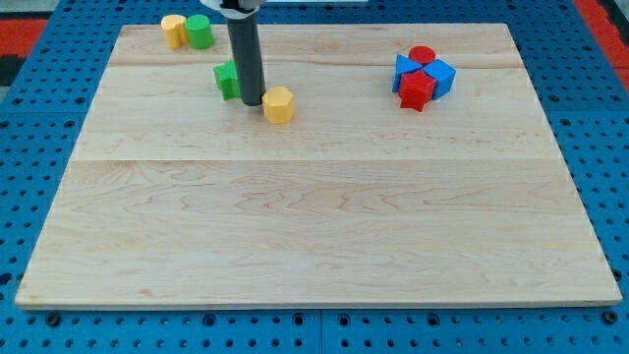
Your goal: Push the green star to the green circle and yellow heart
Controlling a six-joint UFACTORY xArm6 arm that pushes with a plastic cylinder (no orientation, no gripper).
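Our wooden board [314, 216] fills the view. Far right sits a red-and-blue block cluster [424, 78]. Our gripperless rod's tip [252, 102] holds nothing, between green star [227, 80] and yellow hexagon [278, 104]. Far left: green circle [200, 30], yellow heart [173, 29].

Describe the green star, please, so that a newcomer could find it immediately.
Start at the wooden board's top-left corner, where the yellow heart and green circle sit. Just below them, the green star lies left of my tip. It is green, unlike the yellow block right of the tip.
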